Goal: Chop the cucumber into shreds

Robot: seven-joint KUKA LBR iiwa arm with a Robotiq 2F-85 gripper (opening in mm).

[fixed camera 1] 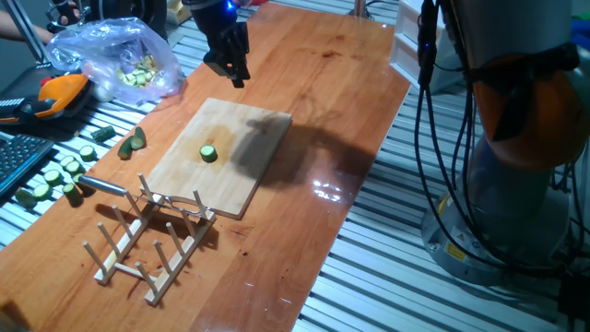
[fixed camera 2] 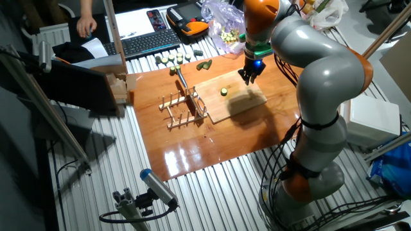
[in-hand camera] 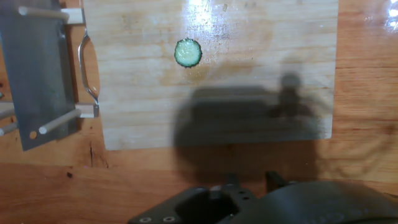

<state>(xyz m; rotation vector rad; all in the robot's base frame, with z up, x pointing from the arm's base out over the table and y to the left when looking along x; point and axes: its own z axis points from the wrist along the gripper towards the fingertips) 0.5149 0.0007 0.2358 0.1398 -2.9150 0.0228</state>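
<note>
one wooden cutting board [fixed camera 1: 218, 155] on the table [fixed camera 1: 304, 240]; one gripper [fixed camera 1: 232, 72] hangs above the board's far end, holding nothing, its fingers slightly parted; one cucumber [fixed camera 1: 209, 153] slice lies flat mid-board, cut face up, round, no long axis.

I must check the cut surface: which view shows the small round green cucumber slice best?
The hand view: the small round green cucumber slice shows from above, large, unobstructed, on the wooden board. Both fixed views show it only small.
</note>
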